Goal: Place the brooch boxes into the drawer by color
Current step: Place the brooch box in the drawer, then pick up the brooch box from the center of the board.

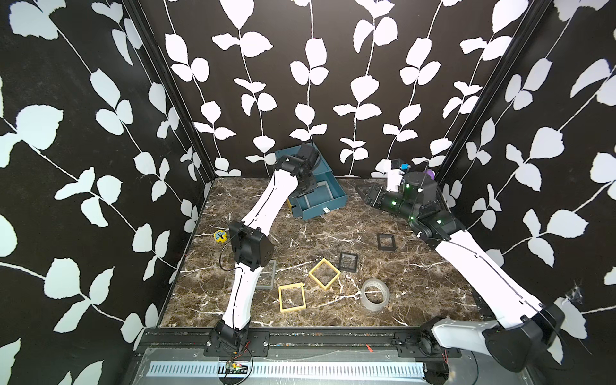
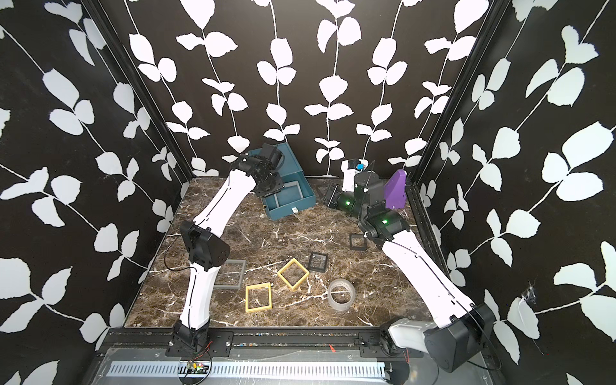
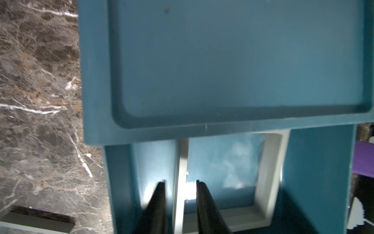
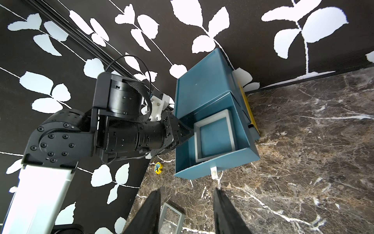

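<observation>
The grey brooch box [image 4: 215, 135] in the drawer [image 4: 202, 81] looks light and stiff; pinch one side. Left jaws are open around its side; right jaws are open, empty.

The brown marble table [image 1: 300, 240] is carrying a teal chest of drawers [image 1: 325, 165] at the back, with one drawer standing open. Near the front, two yellow frames [image 1: 292, 297] [image 1: 324, 273] are lying side by side. Two black frames [image 1: 348, 262] [image 1: 386, 241] are lying behind them. A grey frame [image 1: 268, 275] is lying to their left, partly hidden. A clear tape roll [image 1: 375, 305] is resting to their right, and a small yellow toy [image 1: 220, 236] is sitting near the left edge.
</observation>
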`<state>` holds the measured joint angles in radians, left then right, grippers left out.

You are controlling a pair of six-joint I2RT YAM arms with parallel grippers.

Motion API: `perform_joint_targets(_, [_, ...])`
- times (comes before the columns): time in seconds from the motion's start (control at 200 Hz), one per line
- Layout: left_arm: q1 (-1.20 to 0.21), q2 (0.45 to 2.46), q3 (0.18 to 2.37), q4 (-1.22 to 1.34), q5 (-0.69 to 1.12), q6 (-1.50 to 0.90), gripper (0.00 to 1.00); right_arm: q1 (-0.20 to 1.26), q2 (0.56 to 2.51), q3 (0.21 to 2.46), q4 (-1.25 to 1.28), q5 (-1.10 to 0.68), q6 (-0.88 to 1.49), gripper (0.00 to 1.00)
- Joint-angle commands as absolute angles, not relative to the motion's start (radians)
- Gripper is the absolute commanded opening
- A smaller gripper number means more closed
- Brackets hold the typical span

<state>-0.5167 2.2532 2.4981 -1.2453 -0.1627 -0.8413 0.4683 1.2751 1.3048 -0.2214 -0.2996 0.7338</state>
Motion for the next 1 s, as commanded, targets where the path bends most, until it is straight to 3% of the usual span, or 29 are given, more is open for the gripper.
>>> perform_joint_targets(0.0, [-0.521, 2.246, 2.523, -1.236, -0.171, -0.833, 0.28, 0.463, 1.273, 1.293, -0.176, -0.32, 0.741, 0.45])
perform_joint_targets(0.23, [-0.521, 2.181, 2.521, -1.176, -0.173, -0.836, 0.3, 0.46, 1.278, 1.293, -0.186, -0.346, 0.731, 0.45])
perform_joint_targets(0.48, [-0.518, 1.97, 2.392, -1.162, -0.267, -0.795, 0.4, 0.46, 1.273, 1.271, -0.227, -0.446, 0.616, 0.46])
perform_joint_targets(0.995, [-0.437, 1.16, 1.144, -1.16, -0.239, -1.004, 0.36, 0.579, 1.226, 1.132, -0.358, -0.494, 0.452, 0.48])
